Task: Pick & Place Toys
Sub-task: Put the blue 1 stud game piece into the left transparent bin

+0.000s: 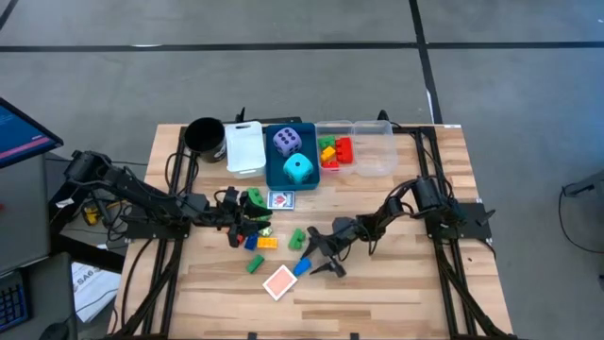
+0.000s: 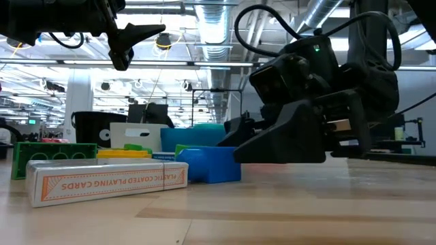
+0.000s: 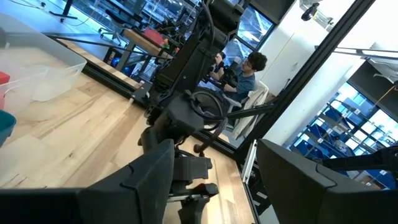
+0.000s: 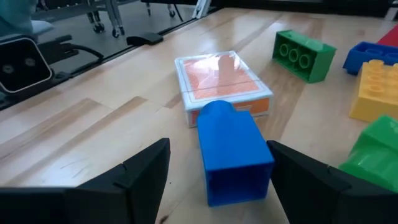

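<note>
On the wooden table [image 1: 396, 283], three bins line the far edge: a white bin [image 1: 245, 146], a blue bin [image 1: 293, 156] holding two dice, purple [image 1: 288, 142] and cyan [image 1: 299, 169], and a clear bin [image 1: 363, 146] with red, yellow and green bricks. Two card packs show: one [image 1: 281, 200] just before the blue bin, one [image 1: 279, 281] near the front. The right gripper [image 1: 318, 260], jaws apart, straddles a blue brick [image 4: 233, 152] without gripping it. The left gripper [image 1: 247, 215] hovers open over loose bricks [image 1: 267, 241]. Behind lies an open workshop with one seated person [image 3: 249, 71].

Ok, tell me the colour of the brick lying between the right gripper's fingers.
Blue. The brick shows best in the right wrist view, lying between the open right gripper fingers.
</note>
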`<action>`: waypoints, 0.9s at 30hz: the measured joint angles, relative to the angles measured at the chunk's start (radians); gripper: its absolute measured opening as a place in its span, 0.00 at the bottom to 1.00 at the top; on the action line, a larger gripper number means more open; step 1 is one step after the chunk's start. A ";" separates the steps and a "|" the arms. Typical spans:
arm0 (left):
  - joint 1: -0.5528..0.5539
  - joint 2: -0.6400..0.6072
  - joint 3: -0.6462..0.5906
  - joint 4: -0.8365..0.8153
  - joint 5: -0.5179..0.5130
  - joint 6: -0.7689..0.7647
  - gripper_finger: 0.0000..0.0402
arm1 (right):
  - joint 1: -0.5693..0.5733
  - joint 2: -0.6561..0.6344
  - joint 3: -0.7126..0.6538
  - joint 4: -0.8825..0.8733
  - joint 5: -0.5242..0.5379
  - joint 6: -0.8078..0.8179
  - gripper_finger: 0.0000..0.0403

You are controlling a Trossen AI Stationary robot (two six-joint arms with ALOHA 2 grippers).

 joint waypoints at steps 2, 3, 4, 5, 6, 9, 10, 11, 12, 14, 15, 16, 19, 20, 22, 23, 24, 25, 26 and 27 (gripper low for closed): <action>0.000 0.000 0.000 0.000 0.000 0.000 0.56 | 0.001 0.000 0.000 -0.011 -0.001 0.001 0.64; 0.000 0.000 0.000 0.000 0.000 0.000 0.56 | 0.001 0.000 0.000 -0.014 -0.002 0.002 0.64; 0.000 0.000 0.000 0.000 0.000 0.000 0.56 | 0.001 0.000 0.000 -0.015 -0.002 0.002 0.64; 0.000 0.000 0.000 0.000 0.000 0.000 0.56 | 0.001 0.000 0.000 -0.015 -0.002 0.002 0.64; 0.000 0.000 0.000 0.000 0.000 0.000 0.56 | 0.001 0.000 0.000 -0.015 -0.001 0.002 0.64; 0.000 0.000 0.000 0.000 0.000 0.000 0.56 | 0.001 0.000 0.000 -0.015 0.001 0.002 0.64; 0.000 0.000 0.000 0.000 0.000 0.000 0.56 | 0.001 0.000 0.002 -0.015 0.006 0.002 0.64; 0.000 0.000 0.000 0.000 0.000 0.000 0.56 | 0.001 0.000 0.007 -0.017 0.014 0.002 0.64; 0.000 0.000 0.000 0.000 0.000 0.000 0.56 | 0.001 0.000 0.014 -0.017 0.021 0.002 0.64; 0.000 0.000 0.000 0.000 -0.001 0.000 0.56 | 0.004 0.000 0.033 -0.019 0.026 0.002 0.64; 0.000 0.000 0.000 0.000 -0.003 0.000 0.56 | 0.009 0.000 0.045 -0.030 0.027 0.002 0.64; 0.000 0.000 0.000 0.000 -0.003 0.000 0.56 | 0.014 0.000 0.056 -0.042 0.028 0.002 0.64; 0.000 0.000 0.000 0.000 -0.004 0.000 0.56 | 0.029 0.000 0.078 -0.076 0.028 0.002 0.64; 0.000 0.000 0.000 0.000 -0.004 0.000 0.56 | 0.032 -0.001 0.083 -0.090 0.027 0.002 0.64; 0.000 0.000 0.000 0.000 -0.005 0.000 0.56 | 0.034 -0.001 0.085 -0.118 0.028 0.000 0.64; 0.000 0.000 0.000 0.000 -0.005 0.000 0.56 | 0.031 -0.001 0.085 -0.128 0.035 -0.003 0.64; 0.000 0.000 0.000 0.000 -0.005 0.000 0.56 | 0.028 -0.001 0.085 -0.137 0.042 -0.005 0.64; 0.000 0.000 0.000 0.000 -0.005 0.000 0.56 | 0.024 -0.001 0.085 -0.146 0.049 -0.006 0.64; 0.000 0.000 0.000 0.000 -0.005 0.000 0.56 | 0.020 -0.001 0.085 -0.157 0.053 -0.006 0.64; 0.000 0.000 0.000 0.000 -0.006 0.000 0.56 | 0.016 -0.001 0.085 -0.168 0.054 -0.006 0.64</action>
